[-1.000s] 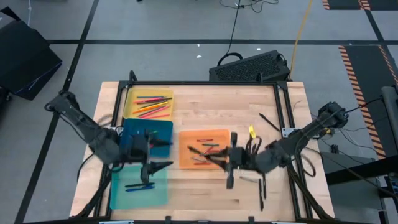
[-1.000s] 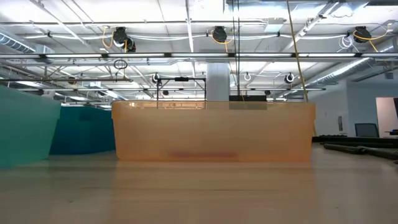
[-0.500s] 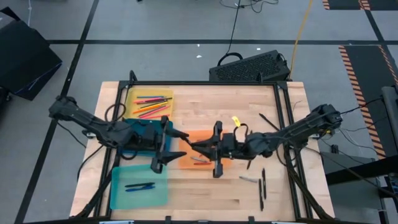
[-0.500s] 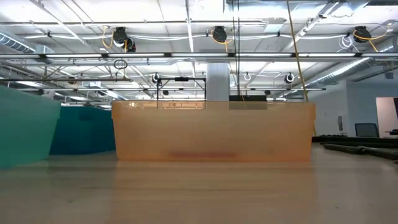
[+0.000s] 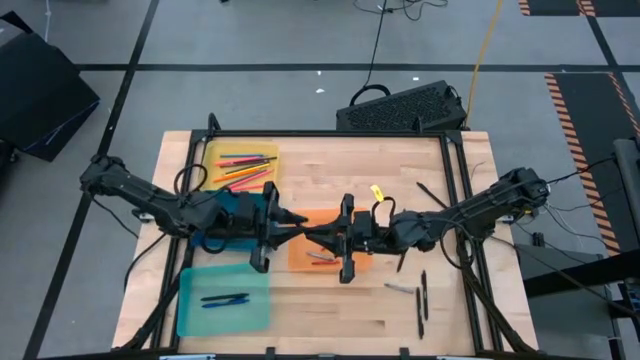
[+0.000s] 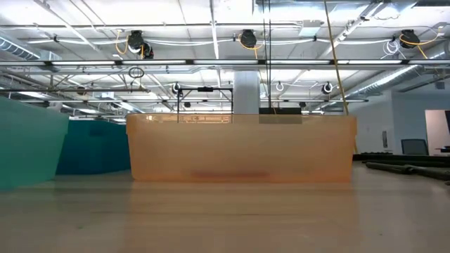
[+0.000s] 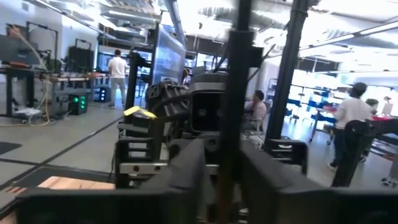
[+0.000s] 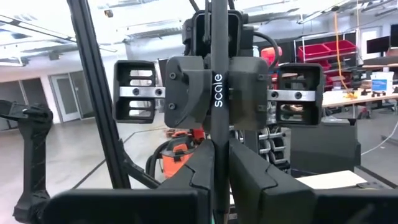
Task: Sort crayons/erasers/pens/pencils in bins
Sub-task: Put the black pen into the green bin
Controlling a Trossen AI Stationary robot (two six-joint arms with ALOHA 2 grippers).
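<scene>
A dark pen stands upright between my two grippers, which face each other above the left part of the orange bin. My left gripper reaches in from the left and is closing on the pen. From the right, my right gripper is shut on the same pen. From above the pen shows only end-on. The yellow bin holds bright pencils, the teal bin holds blue pens, and the dark blue bin lies under my left arm. My left gripper is closing on the pen's shaft between its two fingers. The fingers come level from the table's left and lie across the pen. The pen stands upright, clear of the bin. My right gripper pinches the same shaft between its two fingers. They come level from the table's right, across the pen, tips close to my left gripper's tips.
Loose dark pens lie on the wood at the right. Several sticks lie in the orange bin. In the low view the orange bin's wall fills the middle. A black box sits beyond the far edge.
My left gripper has left the teal bin and gone right and toward the far edge. My right gripper has gone left and slightly toward the far edge. The two have met fingertip to fingertip over the orange bin.
</scene>
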